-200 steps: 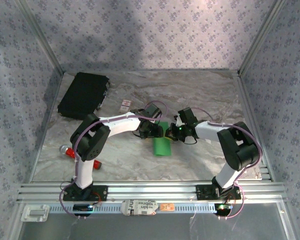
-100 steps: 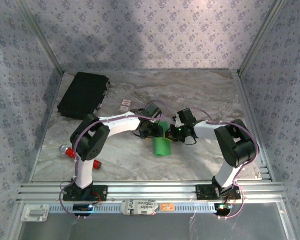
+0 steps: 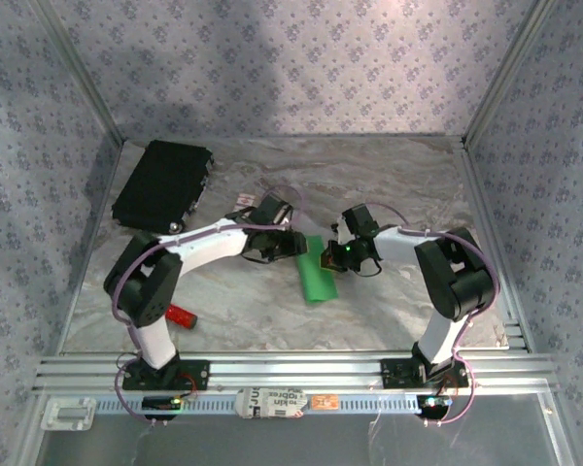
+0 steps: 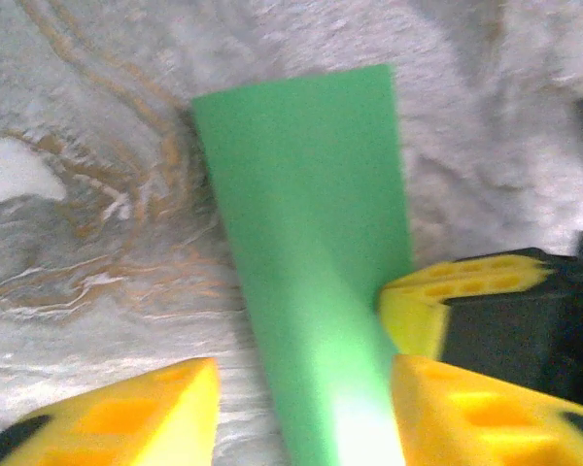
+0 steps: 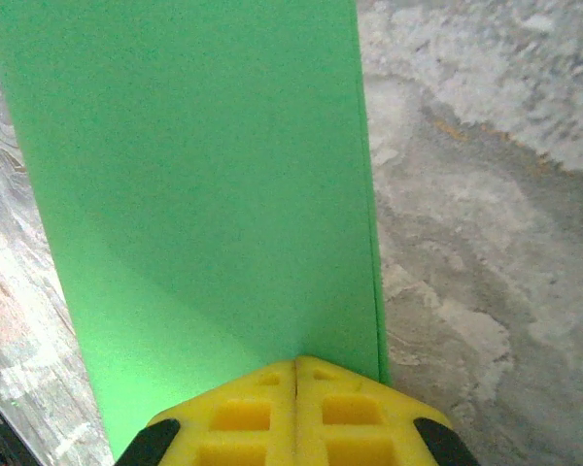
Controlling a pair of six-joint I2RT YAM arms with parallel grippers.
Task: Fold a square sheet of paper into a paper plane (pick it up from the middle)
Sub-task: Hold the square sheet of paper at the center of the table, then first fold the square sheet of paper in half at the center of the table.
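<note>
The square sheet of paper [image 3: 317,274] is bright green and lies on the marble table folded into a long narrow strip. In the left wrist view the strip [image 4: 306,194] runs between the yellow fingers of my left gripper [image 4: 306,398]. The jaws stand apart, with bare table showing between the paper and the left finger [image 4: 136,417]. My right gripper [image 5: 296,367] is shut, fingers pressed together, tips resting on the paper [image 5: 194,175] near its right edge. From above, the left gripper [image 3: 293,243] and right gripper [image 3: 328,258] stand apart on either side of the strip.
A black case [image 3: 162,184] lies at the back left, with a small white card [image 3: 243,204] near it. A red tool [image 3: 180,316] lies beside the left arm. Metal rails [image 3: 291,369] run along the near edge, and patterned walls close in the table.
The left arm's elbow has swung left and lower, hiding more of the red tool. Its jaws have narrowed around the paper. The right gripper stays shut on the strip's right edge.
</note>
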